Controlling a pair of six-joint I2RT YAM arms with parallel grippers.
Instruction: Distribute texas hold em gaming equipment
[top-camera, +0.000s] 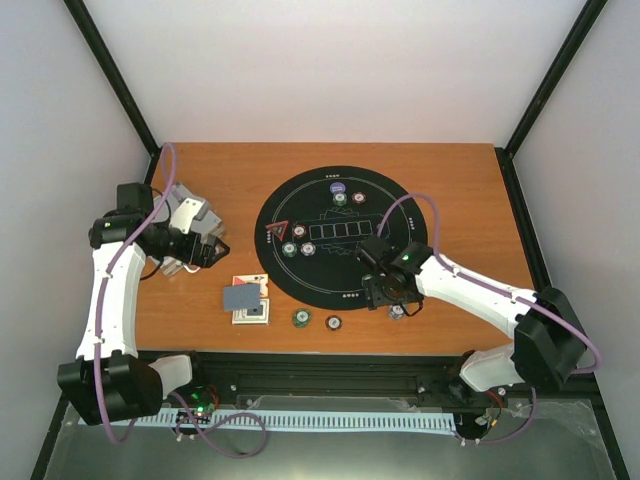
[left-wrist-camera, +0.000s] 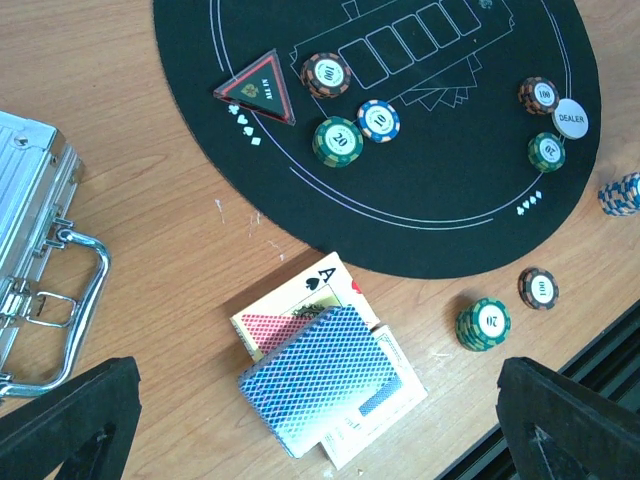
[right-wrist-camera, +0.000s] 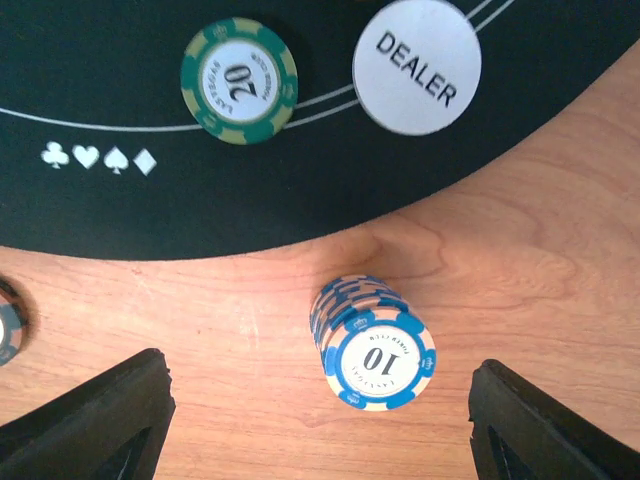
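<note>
Our right gripper (right-wrist-camera: 320, 405) stands open, its jaws well clear on either side of the blue chip stack (right-wrist-camera: 372, 360), which sits on bare wood between them, just short of the black mat (right-wrist-camera: 250, 200). Beyond the stack, on the mat, lie a green 20 chip (right-wrist-camera: 239, 82) and the dealer button (right-wrist-camera: 417, 67). Our left gripper (left-wrist-camera: 315, 400) is open and empty, with the card deck (left-wrist-camera: 320, 385) ahead of it, undealt. We judge the job partly done: the deck, the stack, a green chip (left-wrist-camera: 484, 323) stack and a brown chip (left-wrist-camera: 538, 288) remain off the mat.
</note>
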